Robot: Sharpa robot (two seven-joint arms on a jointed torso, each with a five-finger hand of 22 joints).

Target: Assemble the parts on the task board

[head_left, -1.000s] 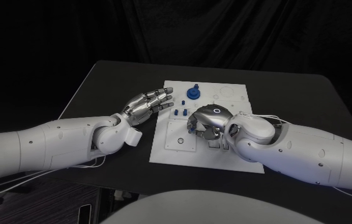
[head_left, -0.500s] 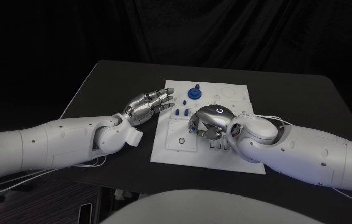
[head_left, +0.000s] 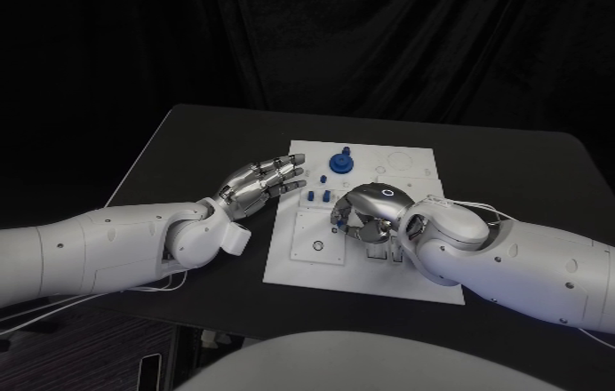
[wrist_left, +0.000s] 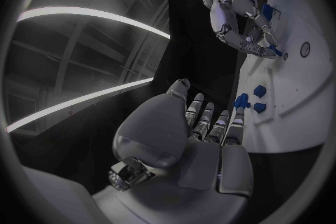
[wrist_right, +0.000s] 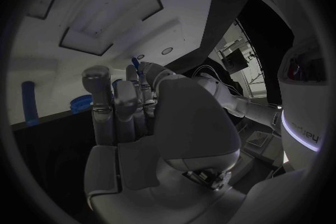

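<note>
The white task board (head_left: 298,271) lies in the middle of the black table. A blue knob-shaped part (head_left: 341,162) stands near its far edge, and two small blue pegs (head_left: 312,196) stand by its left edge. My right hand (head_left: 368,212) hovers curled over the board's centre and pinches a thin blue part (wrist_right: 135,61) at its fingertips. The left wrist view shows that hand (wrist_left: 238,21) above the board (wrist_left: 308,95). My left hand (head_left: 260,182) stays flat and open just off the board's left edge, holding nothing, its fingertips close to the pegs (wrist_left: 260,98).
The board has a square recessed plate (head_left: 318,236) with a round hole on its near left. The bare black table (head_left: 192,142) surrounds the board on all sides. My right forearm (head_left: 513,258) crosses the board's right edge.
My right hand has stayed in place over the board, still curled. The left hand and the standing parts have not moved.
</note>
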